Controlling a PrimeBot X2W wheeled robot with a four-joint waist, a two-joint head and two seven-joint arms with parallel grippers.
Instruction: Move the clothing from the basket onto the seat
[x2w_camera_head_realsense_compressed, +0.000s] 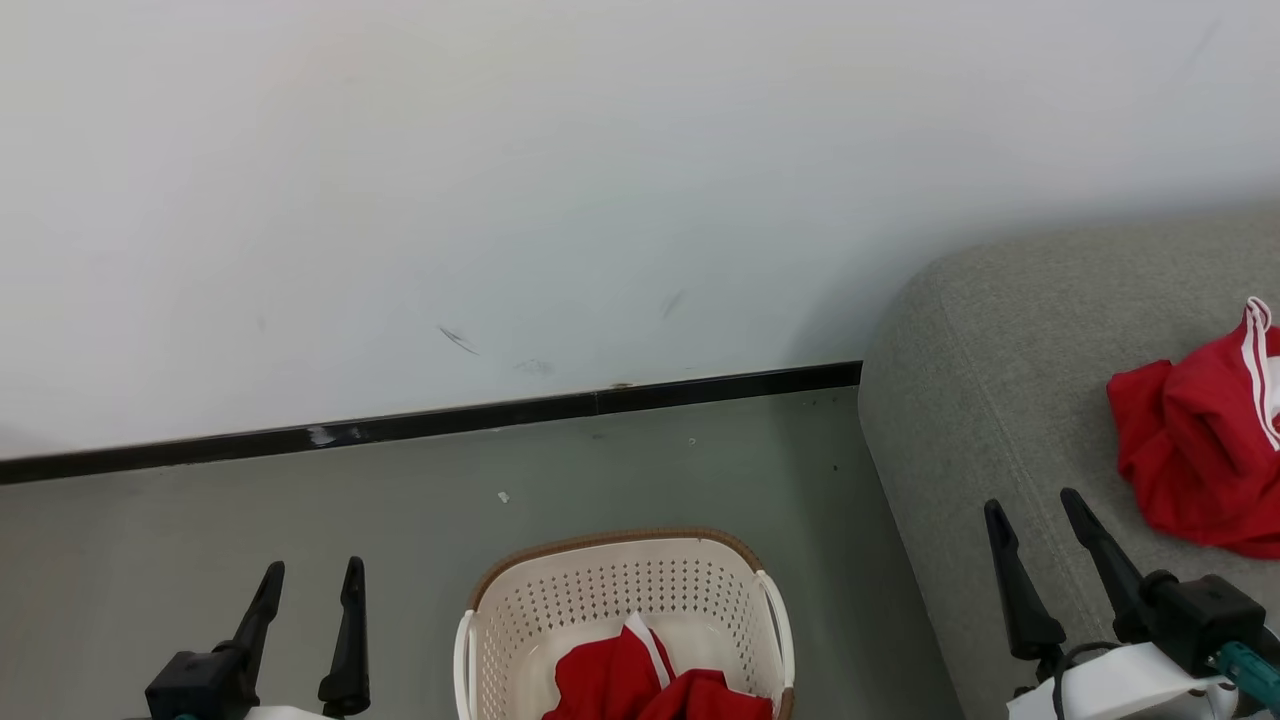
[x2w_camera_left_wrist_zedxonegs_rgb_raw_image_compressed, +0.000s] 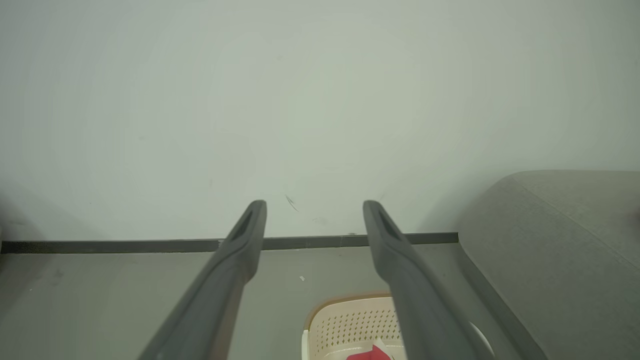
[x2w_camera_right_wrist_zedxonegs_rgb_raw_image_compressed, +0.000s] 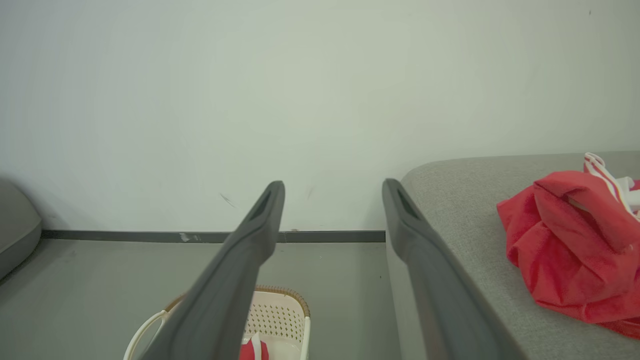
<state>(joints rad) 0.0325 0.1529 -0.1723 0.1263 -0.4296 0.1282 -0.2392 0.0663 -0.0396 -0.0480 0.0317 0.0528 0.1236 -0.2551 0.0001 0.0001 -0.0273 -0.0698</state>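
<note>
Red striped clothing (x2w_camera_head_realsense_compressed: 620, 685) lies in cream perforated plastic basket (x2w_camera_head_realsense_compressed: 620, 541) and on grey fabric sofa (x2w_camera_head_realsense_compressed: 980, 400).
Left hand (x2w_camera_head_realsense_compressed: 312, 566) and right hand (x2w_camera_head_realsense_compressed: 1032, 500) hover wide apart, empty.

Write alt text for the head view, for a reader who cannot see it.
A cream basket on the floor holds red clothing; another red garment lies on the grey sofa at right. The left gripper and right gripper are open and empty, near the bottom edge.
</note>
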